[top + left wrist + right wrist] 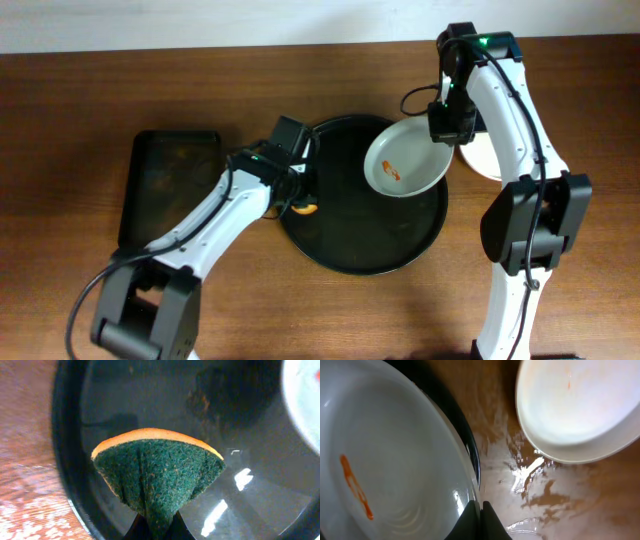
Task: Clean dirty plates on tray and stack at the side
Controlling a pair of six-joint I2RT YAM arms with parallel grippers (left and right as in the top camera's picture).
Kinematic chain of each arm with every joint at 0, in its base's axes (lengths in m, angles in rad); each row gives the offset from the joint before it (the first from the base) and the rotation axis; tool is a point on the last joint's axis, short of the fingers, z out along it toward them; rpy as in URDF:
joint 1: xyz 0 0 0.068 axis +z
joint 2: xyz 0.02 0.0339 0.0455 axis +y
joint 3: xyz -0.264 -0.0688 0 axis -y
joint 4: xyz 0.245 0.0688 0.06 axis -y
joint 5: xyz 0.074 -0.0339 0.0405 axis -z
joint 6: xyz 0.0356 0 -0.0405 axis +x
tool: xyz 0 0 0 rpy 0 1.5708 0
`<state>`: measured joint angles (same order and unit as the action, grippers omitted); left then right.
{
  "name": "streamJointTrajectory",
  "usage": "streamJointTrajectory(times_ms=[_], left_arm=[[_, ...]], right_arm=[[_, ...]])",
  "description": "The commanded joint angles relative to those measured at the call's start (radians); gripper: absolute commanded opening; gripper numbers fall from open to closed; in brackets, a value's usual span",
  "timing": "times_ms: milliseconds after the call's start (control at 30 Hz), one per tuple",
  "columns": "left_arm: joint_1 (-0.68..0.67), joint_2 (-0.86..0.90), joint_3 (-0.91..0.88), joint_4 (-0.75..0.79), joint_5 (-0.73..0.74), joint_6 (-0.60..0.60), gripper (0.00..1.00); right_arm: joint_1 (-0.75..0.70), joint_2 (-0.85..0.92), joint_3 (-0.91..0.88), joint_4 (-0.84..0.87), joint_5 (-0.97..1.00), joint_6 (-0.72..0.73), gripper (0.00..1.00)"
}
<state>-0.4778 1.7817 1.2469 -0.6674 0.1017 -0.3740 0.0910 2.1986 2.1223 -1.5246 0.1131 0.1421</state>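
A white plate (405,162) with an orange-red smear (355,485) lies over the upper right rim of the round black tray (350,235). My right gripper (480,515) is shut on that plate's right rim (445,140). A second white plate (580,405) rests on the wooden table just right of the tray, partly hidden under the right arm (487,155), and carries only a faint orange speck. My left gripper (157,530) is shut on a green and orange sponge (157,470), which hangs over the tray's left part (303,207).
A smaller rectangular black tray (170,185) lies on the table at the left. The wood between the two plates (520,480) looks wet and shiny. The round tray's dark rim (67,460) runs close to the sponge on its left.
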Motion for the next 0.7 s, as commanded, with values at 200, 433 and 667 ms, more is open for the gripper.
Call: streamJointTrajectory(times_ms=[200,433,667], left_arm=[[0.267,-0.055,0.132,-0.245,0.007,0.201,0.0],[0.455,-0.011,0.095,-0.304,-0.005,0.322,0.0],[0.544,0.082,0.057,-0.191,-0.102,0.322,0.0]], right_arm=[[0.076,-0.033,0.011,-0.019,-0.09,0.058,0.04],[0.132,-0.032,0.008,0.023,-0.074,0.111,0.04],[0.152,-0.032,0.008,0.048,-0.074,0.111,0.04]])
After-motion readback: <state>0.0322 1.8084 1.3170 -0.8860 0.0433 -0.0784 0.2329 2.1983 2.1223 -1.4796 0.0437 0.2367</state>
